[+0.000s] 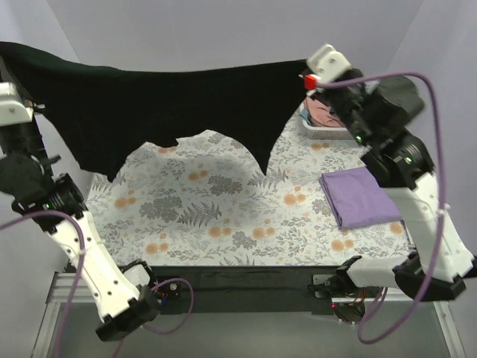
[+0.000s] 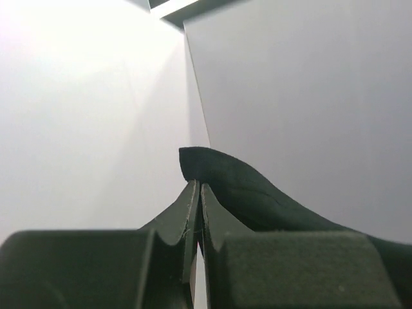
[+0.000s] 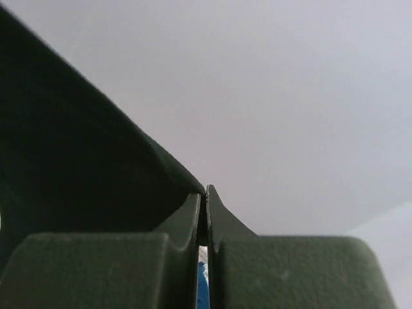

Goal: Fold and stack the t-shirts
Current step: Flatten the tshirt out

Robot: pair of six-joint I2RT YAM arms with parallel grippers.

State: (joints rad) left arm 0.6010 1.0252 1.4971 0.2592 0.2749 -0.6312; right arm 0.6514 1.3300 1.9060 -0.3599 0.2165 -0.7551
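Observation:
A black t-shirt (image 1: 171, 104) hangs spread in the air above the table, pulled wide between both grippers. My left gripper (image 1: 9, 67) is shut on its left end at the far left; in the left wrist view the jaws (image 2: 196, 185) pinch the black cloth (image 2: 257, 199). My right gripper (image 1: 307, 73) is shut on the shirt's right end at the back right; the right wrist view shows its jaws (image 3: 205, 191) closed on the dark fabric (image 3: 71, 174). The shirt's lower edge dangles above the table's back half. A folded lavender t-shirt (image 1: 361, 195) lies on the table's right side.
A white lattice basket (image 1: 320, 131) stands at the back right under my right gripper, with pink cloth (image 1: 322, 112) in it. The flower-patterned table cover (image 1: 223, 216) spreads beneath the hanging shirt. White walls enclose the back and both sides.

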